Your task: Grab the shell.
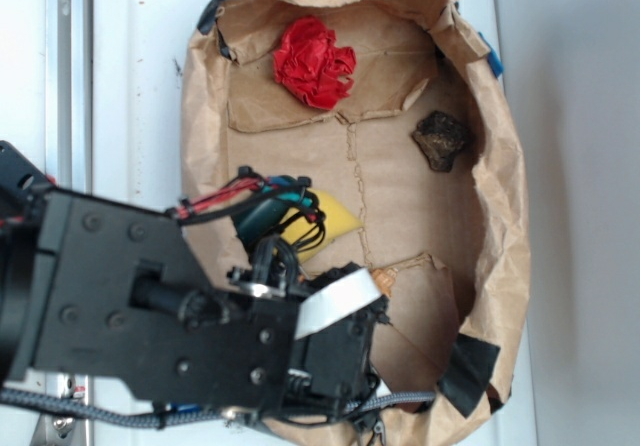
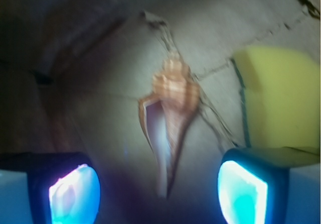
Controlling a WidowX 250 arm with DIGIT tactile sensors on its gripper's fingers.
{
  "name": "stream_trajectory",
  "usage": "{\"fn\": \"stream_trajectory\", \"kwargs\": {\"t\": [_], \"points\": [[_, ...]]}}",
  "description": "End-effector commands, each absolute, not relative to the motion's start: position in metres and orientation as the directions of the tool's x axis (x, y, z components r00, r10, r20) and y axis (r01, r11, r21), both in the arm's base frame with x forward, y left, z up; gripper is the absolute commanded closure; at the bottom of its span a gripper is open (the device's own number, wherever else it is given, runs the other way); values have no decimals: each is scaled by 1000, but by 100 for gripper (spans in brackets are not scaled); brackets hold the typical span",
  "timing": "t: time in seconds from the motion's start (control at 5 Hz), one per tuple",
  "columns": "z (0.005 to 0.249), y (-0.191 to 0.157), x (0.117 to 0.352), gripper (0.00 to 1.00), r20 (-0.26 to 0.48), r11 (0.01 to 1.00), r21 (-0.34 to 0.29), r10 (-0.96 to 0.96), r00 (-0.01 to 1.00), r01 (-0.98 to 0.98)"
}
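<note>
Brown paper lined the tray (image 1: 505,216) on the white counter (image 1: 140,76), and the shell (image 2: 168,118) lay on it beside a yellow sponge (image 2: 278,103). Above it hung the end effector (image 2: 158,194), fingers spread apart, the shell's long point reaching down between them untouched.

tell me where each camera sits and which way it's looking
exterior: sits overhead, looking down into a brown paper tray holding a red crumpled ball, a dark rock and a yellow sponge; the black arm fills the lower left.
wrist: sits on the arm, looking down between the two open fingers at the shell lying on the paper floor, not touched.
shared: the sponge and the shell, which shows in the exterior view only as a small orange bit at the arm's edge.
</note>
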State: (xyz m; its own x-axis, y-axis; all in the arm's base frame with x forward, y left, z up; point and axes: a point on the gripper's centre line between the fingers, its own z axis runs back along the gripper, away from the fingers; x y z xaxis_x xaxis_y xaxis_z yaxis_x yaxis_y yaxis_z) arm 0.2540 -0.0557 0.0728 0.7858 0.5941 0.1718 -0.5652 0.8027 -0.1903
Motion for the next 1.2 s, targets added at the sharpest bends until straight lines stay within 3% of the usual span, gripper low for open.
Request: {"fn": "stream_trajectory", "kwargs": {"t": [0.0, 0.6, 1.0], "points": [[57, -47, 254, 0, 243, 850, -202, 524, 816, -486], [61, -24, 250, 0, 261, 904, -151, 427, 866, -400], [58, -22, 259, 0, 265, 899, -106, 438, 859, -426]]}}
